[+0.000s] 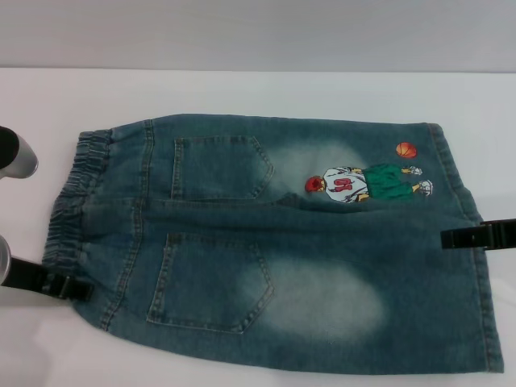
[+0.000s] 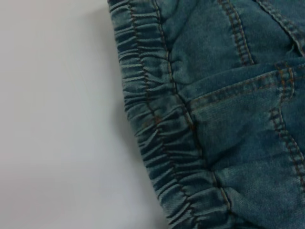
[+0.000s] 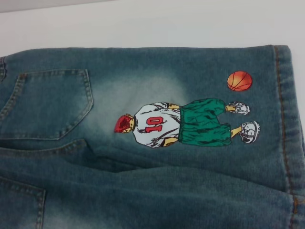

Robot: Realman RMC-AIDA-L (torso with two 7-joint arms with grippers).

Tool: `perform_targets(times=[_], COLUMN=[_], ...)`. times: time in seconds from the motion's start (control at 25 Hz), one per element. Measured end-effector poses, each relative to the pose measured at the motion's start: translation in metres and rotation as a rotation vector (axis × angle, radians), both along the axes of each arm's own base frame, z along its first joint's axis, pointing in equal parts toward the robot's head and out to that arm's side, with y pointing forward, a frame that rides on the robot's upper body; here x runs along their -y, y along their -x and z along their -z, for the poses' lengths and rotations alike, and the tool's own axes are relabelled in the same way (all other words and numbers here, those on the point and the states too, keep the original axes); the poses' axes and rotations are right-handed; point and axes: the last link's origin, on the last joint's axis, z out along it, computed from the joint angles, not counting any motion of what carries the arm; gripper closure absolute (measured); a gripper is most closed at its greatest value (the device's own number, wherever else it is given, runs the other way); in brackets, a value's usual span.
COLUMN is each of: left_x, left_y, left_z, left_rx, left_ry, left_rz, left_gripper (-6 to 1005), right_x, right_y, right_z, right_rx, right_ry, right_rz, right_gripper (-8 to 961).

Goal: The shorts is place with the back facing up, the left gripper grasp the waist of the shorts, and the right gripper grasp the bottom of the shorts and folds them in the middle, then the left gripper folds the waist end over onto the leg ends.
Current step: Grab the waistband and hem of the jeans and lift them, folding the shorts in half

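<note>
The shorts [image 1: 282,242] lie spread flat on the white table [image 1: 242,89], back up with both patch pockets showing, the waist of the shorts [image 1: 76,201] toward the robot's left and the leg ends [image 1: 463,242] toward its right. The left gripper [image 1: 68,286] sits at the near corner of the ruffled band, touching it; whether its jaws are spread or pinching cannot be told. The right gripper [image 1: 476,236] rests over the hem edge below the cartoon print [image 1: 367,181], its jaw state equally unclear.

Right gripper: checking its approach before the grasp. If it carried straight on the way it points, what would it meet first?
Probably the shorts: the right gripper points inward over their hem edge, though height above the cloth is unclear.
</note>
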Motion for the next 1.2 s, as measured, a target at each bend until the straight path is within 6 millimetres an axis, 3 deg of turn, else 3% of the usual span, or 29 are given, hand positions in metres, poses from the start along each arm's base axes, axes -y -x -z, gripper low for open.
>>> perform_targets(times=[0.68,1.2], left_x=[-0.0013,-0.0045], left_y=[0.0024,-0.0018], left_z=[0.0026,0.0042], left_rx=[-0.001,-0.003], left_ry=[0.008,0.023], left_rz=[-0.009,-0.014], left_gripper=[188,259], right_x=[0.0012,-0.0003], right_y=[0.0023,0.0036], right_z=[0.0024,0.0023], right_rx=[0.003,0.005], right_ry=[0.014,0.018], right_rz=[-0.009,-0.014], right_gripper=[325,331])
